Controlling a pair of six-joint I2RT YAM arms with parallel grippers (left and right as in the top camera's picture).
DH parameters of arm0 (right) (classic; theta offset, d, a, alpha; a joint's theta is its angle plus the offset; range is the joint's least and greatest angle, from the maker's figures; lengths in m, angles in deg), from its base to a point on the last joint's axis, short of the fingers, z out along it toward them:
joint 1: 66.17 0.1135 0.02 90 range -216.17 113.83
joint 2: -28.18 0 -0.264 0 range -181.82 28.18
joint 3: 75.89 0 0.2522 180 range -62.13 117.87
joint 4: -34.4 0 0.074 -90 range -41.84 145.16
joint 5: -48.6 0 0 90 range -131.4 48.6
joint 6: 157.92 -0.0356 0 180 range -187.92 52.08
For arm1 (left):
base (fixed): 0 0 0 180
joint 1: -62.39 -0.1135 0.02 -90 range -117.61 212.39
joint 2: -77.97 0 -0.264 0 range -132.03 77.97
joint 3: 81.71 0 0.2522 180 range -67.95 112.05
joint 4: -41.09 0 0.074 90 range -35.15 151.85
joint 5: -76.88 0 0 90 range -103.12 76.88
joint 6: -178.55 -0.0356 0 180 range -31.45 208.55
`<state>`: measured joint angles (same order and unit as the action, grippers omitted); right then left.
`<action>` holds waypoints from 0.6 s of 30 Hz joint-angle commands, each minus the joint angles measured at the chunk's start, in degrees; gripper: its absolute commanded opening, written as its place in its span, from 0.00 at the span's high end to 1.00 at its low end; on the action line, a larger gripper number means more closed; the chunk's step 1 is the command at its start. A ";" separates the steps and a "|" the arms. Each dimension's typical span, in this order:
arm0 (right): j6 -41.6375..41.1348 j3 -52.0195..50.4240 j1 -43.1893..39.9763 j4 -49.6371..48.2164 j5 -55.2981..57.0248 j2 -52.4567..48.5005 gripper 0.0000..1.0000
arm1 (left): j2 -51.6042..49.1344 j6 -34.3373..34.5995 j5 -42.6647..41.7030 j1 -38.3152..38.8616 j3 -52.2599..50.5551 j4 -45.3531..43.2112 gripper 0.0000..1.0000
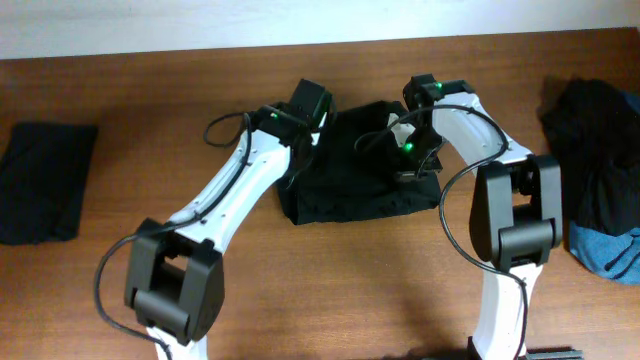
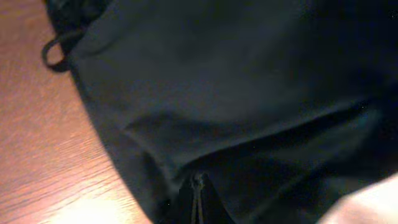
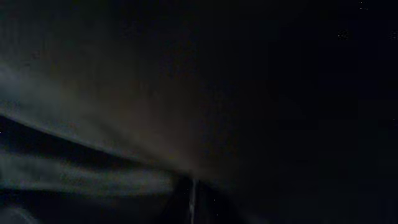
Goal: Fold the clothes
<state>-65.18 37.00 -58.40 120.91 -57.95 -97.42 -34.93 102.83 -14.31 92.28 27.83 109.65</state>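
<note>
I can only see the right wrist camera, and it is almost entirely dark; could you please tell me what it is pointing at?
Observer: It is close over a black garment lying in the middle of the table.
Operator: Thank you. Is anything else on the table?
Observer: A flat black piece lies at the left end, well apart from that garment.
Operator: And on the other side?
Observer: A heap of black clothes sits at the right edge, with a blue piece at its near side.
</note>
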 commanded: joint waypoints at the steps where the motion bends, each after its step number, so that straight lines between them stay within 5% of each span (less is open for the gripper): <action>1: -0.02 5.35 0.02 3.34 3.06 0.63 0.85 | 0.48 -1.03 -4.74 0.44 0.55 -0.02 0.99; 11: -1.31 7.28 0.00 8.76 3.30 7.13 0.77 | 0.35 -0.83 -8.50 0.61 0.28 0.46 0.99; 15: -1.33 6.23 0.00 9.57 3.54 7.13 0.95 | 0.35 0.72 -8.57 1.70 -1.53 -0.11 1.00; 18: -1.36 5.31 0.00 9.84 3.65 7.13 0.96 | 0.35 0.94 -8.68 3.10 -3.50 -1.22 0.99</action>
<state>-66.34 42.88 -58.40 130.50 -55.15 -91.43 -34.84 103.14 -21.76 93.83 26.46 108.93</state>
